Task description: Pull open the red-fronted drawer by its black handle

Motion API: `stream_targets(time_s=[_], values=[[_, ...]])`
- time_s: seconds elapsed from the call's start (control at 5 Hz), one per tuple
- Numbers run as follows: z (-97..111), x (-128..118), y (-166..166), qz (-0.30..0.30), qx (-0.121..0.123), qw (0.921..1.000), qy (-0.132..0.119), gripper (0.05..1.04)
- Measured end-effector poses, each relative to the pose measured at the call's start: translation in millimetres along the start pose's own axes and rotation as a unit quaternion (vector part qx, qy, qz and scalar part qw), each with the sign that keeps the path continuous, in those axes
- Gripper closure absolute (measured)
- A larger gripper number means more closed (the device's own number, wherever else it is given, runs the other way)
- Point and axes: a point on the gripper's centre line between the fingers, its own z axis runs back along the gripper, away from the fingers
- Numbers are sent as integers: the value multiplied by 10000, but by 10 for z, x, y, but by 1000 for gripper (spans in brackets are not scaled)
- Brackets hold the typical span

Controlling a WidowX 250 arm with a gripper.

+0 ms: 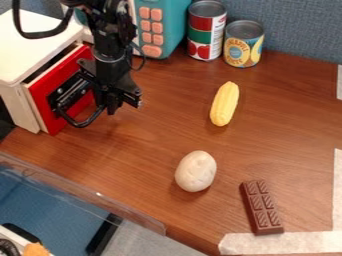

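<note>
The fingers of the gripper point(125, 106) look mostly closed, with nothing seen between them. They hang at the far left, right by the black handle point(85, 123) on the red door point(51, 121) of a white box point(25, 55); whether they touch it, I cannot tell. The handle bows outward, seemingly to leave room for a grip. Corn point(224, 104) and a pale egg-like thing point(196, 171) lie on their sides, chocolate point(261, 207) flat at near right. Two cans point(206, 31) stand upright at the far side, steady on flat bases.
</note>
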Motion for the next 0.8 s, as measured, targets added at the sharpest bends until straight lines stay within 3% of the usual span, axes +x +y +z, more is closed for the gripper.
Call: stream_targets(time_s=[0.2, 0.8], values=[[107, -13, -97, 12, -187, 9998, 34, 956], [281, -4, -291, 219, -771, 9964, 292, 957]])
